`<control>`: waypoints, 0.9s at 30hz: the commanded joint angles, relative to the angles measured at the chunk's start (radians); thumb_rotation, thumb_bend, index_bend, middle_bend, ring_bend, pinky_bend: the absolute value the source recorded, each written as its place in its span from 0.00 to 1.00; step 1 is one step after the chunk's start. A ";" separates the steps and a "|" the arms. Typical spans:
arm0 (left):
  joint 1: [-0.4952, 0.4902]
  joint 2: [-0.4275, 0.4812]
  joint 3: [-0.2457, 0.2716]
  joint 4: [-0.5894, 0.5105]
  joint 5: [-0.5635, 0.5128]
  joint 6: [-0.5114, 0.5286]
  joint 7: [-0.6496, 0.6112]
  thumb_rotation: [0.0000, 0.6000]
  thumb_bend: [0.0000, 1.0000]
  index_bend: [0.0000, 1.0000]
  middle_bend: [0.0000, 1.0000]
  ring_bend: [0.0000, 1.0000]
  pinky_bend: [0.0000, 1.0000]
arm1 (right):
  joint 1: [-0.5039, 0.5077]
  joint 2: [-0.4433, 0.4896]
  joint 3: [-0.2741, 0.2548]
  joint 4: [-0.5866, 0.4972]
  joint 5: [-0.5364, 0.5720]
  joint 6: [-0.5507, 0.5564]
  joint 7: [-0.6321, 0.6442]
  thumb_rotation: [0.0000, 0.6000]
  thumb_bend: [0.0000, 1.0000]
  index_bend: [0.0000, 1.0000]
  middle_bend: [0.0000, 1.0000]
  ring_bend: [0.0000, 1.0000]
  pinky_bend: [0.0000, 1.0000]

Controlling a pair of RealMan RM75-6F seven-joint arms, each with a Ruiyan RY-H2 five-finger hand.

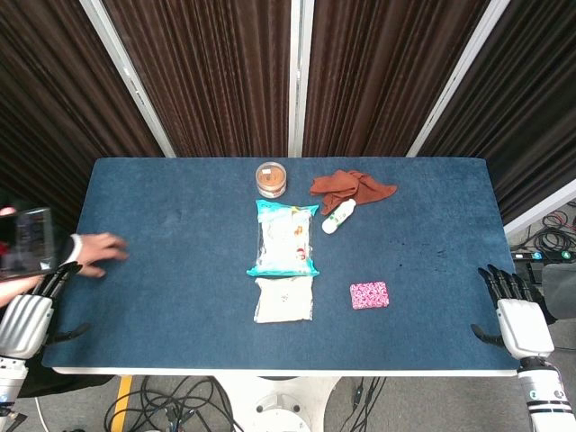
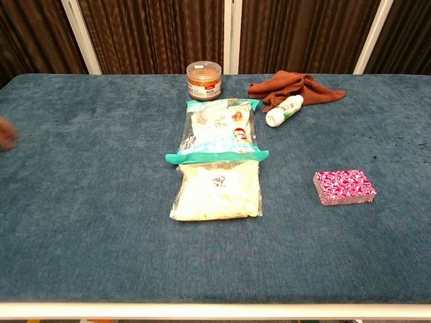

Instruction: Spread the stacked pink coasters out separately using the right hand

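Parked off the bench's (image 1: pixel 180 342) front right corner, the right hand (image 1: pixel 515 310) hangs with fingers apart, holding nothing. Its target, the pink coaster stack (image 1: pixel 369 294), lies inboard toward the centre near the front edge, long axis across the bench, far nearer this hand than the left hand (image 1: pixel 27 319), which is likewise spread and unladen.
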 commanded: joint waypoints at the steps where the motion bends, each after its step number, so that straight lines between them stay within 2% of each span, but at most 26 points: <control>1: -0.001 -0.001 0.000 -0.003 0.002 0.001 0.005 1.00 0.02 0.11 0.10 0.00 0.13 | 0.000 0.000 0.000 0.004 0.000 -0.002 0.006 1.00 0.11 0.00 0.00 0.00 0.00; 20: -0.002 0.002 -0.003 0.001 -0.002 -0.001 0.002 1.00 0.02 0.11 0.10 0.00 0.13 | 0.006 -0.010 -0.001 0.014 -0.004 -0.011 0.007 1.00 0.11 0.00 0.00 0.00 0.00; 27: 0.002 -0.004 0.002 0.005 0.001 0.000 0.003 1.00 0.02 0.11 0.10 0.00 0.13 | 0.017 -0.019 -0.011 0.026 -0.052 -0.001 -0.015 1.00 0.12 0.00 0.00 0.00 0.00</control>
